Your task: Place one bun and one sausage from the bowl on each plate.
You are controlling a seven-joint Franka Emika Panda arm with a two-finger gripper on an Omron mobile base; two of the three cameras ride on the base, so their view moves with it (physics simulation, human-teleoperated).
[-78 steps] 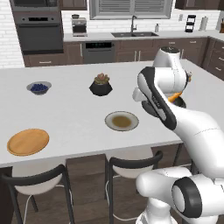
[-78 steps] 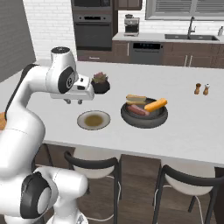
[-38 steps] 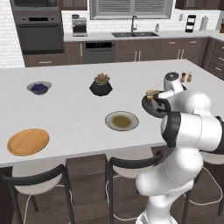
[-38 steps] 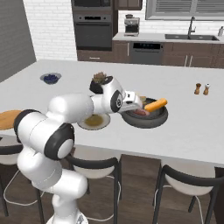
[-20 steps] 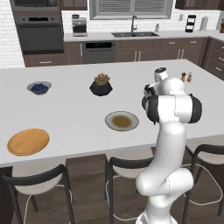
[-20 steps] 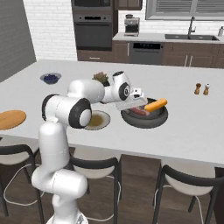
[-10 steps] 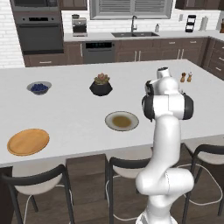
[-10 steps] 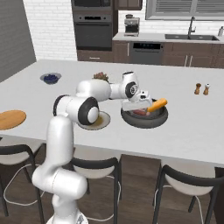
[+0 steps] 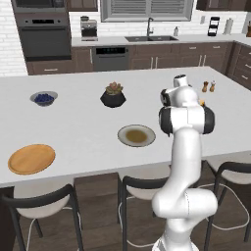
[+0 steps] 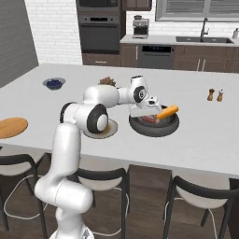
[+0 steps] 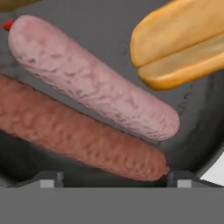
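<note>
Step in hand: first pick from the bowl [image 10: 154,125]. Gripper [image 10: 148,110] is down inside it, at the rim nearest the grey plate [image 10: 100,129].

Hand view: fingers [image 11: 49,179] are spread, the right tip near one end of the darker sausage [image 11: 78,138], nothing clamped between them yet. Whether they've begun to close I can't tell. The paler sausage [image 11: 92,78] lies just beyond the dark one, with a narrow gap between them. A bun [image 11: 183,41] sits past the far finger and higher, half resting on the bowl wall.

Both plates are bare. The wooden plate [image 9: 31,158] is well off to the arm's left.

Next move, my read: close on the dark sausage and lift straight out. The pale one lies close to it, so it may drag or roll. Then carry to the grey plate, the closer one.
</note>
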